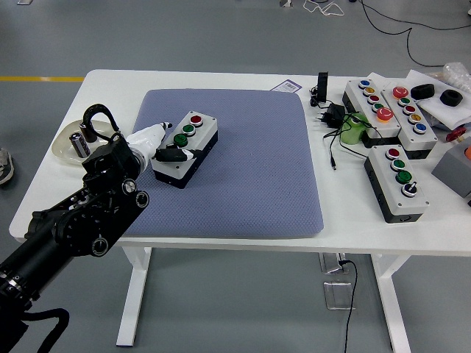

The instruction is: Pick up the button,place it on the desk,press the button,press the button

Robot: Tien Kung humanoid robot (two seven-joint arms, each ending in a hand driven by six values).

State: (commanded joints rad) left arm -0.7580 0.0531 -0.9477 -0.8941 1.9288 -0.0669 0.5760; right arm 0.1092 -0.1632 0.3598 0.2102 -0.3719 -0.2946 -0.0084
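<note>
Button box (185,147), grey-topped, black-based plastic, rectangular, carrying a red, a green and a third dark-green push cap: lies on the blue-grey foam mat (243,176), toward nine o'clock of the white counter (353,228). Left robot hand (158,141), white-gloved with black fingertips, sits at the box's nine o'clock end, fingers closed over that end. Right robot hand: not seen. Handling, by judgement: rigid, moderately light, smooth-sided and liable to slip; best taken across the short sides, clear of the caps. Further similar boxes (394,180) stand near three o'clock.
</note>
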